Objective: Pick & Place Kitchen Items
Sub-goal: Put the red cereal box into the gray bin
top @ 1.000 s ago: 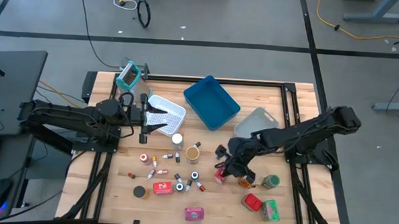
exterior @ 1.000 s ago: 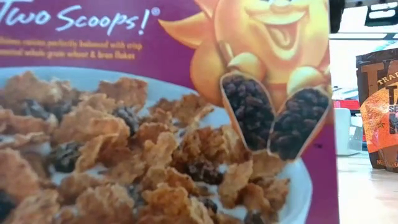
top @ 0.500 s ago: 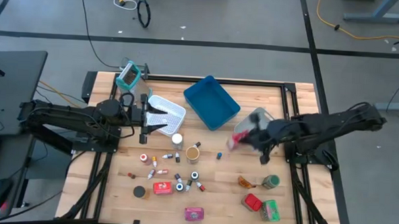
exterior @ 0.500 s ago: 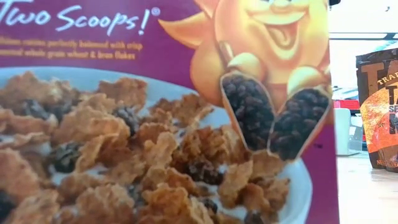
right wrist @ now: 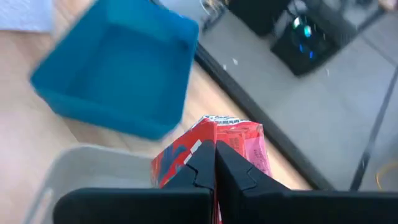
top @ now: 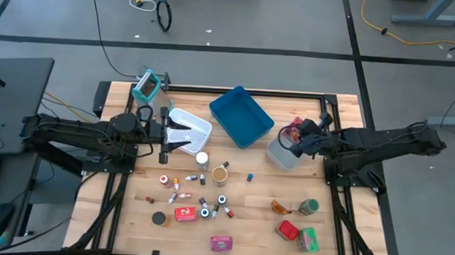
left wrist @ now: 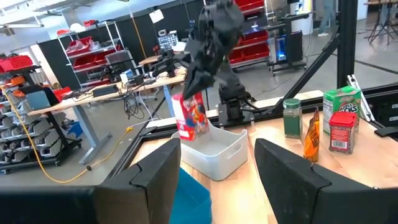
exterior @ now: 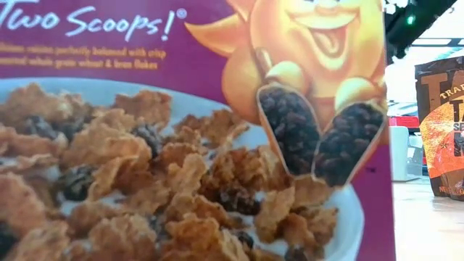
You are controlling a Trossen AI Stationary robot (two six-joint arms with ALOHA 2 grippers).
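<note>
Over the grey bin [top: 284,154], at three o'clock on the table, our right gripper [top: 300,137] pinches a red packet [left wrist: 191,116] by its top; it looks light, crushable. Our left gripper [left wrist: 214,163] waits wide near the basket [top: 189,127].

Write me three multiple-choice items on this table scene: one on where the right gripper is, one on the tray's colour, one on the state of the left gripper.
1. Where is the right gripper?
A. Above the grey bin
B. Above the white mesh basket
C. Low over the bottles at the table's front

2. What colour is the tray between basket and bin?
A. Green
B. Blue
C. Red

3. What is the state of the left gripper?
A. Shut on a jar
B. Shut on a tin
C. Open, holding nothing

Answers: 1 A, the high view shows it at the bin, shut on a red packet. 2 B, it is plainly blue from above. 3 C, its wrist view shows the fingers apart with nothing between.
</note>
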